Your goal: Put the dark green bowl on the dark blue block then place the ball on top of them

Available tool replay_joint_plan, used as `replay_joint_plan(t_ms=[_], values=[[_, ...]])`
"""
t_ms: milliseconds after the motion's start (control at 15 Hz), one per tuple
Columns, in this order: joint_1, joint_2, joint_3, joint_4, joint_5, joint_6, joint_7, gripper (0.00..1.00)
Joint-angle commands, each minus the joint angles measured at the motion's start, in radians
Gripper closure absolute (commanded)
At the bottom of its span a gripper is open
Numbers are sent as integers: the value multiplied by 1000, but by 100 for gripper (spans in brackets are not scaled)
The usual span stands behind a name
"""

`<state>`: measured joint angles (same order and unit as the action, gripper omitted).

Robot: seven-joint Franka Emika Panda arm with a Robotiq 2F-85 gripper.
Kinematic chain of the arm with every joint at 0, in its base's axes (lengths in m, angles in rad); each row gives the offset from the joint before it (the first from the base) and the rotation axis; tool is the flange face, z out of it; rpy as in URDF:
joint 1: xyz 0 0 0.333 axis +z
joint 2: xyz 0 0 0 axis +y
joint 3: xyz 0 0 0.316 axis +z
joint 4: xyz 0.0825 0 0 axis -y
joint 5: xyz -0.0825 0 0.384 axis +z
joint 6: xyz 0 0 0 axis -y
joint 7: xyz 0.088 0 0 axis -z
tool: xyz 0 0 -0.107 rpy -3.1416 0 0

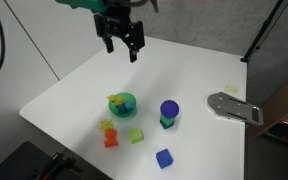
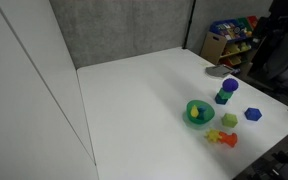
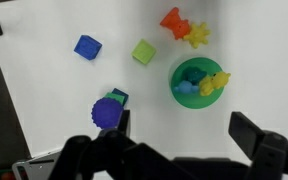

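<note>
1 stack on surface (image 1: 184, 70): ball (image 1: 169, 107) seated on dark green bowl, cupped against rolling | claw (image 1: 122, 48) released, empty, high and well apart, likely clear to avoid toppling | block under bowl hard to tell

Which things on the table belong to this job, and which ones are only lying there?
For the job: dark green bowl, dark blue ball resting on it, blue cube.
Only lying about: teal bowl, yellow-green cube, orange and yellow pieces, grey metal plate.
</note>
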<state>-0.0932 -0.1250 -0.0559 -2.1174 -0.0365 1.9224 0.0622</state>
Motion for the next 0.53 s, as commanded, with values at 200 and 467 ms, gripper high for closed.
replay_joint_plan(t_ms=[200, 467], values=[[29, -189, 29, -47, -14, -141, 44, 0], [40, -289, 41, -68, -3, -189, 28, 0]])
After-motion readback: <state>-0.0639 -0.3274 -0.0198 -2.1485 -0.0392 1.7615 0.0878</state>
